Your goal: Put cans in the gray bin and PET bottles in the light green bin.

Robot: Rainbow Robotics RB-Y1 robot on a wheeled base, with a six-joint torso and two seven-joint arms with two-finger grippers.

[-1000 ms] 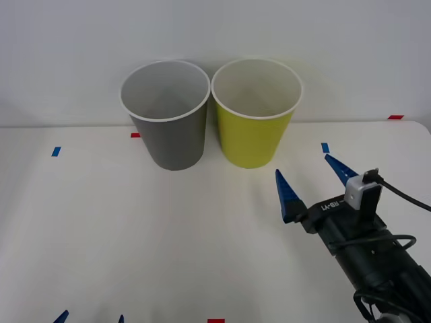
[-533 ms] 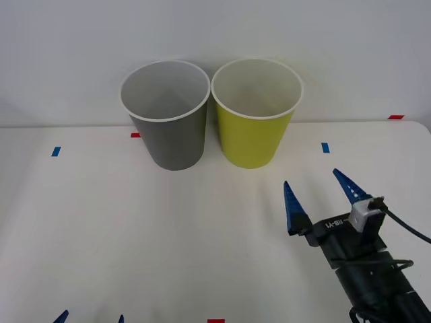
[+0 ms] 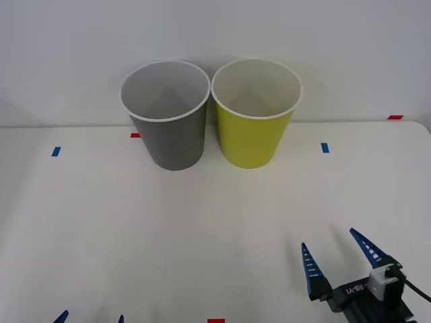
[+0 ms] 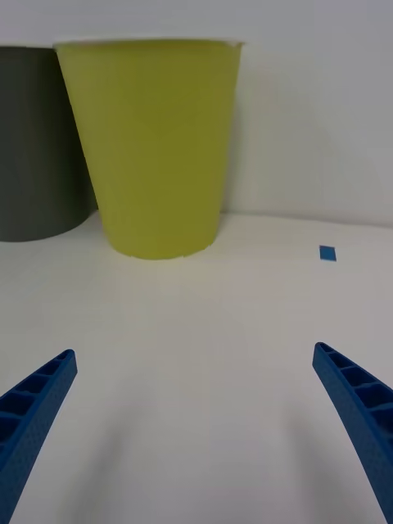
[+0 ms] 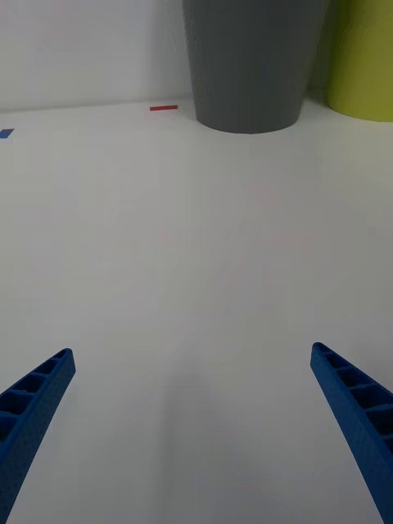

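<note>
The right gripper (image 3: 340, 259) hung low over the table (image 3: 202, 222) with its fingers spread and empty, the light green bin (image 3: 256, 111) well ahead of it and the gray bin (image 3: 165, 114) touching that bin's far side. The left gripper (image 3: 91, 316) sat parked near the table's front edge, also spread. With no can or bottle visible, the step looked like a retreat, best done by keeping the arm low and level, clear of the bins.
</note>
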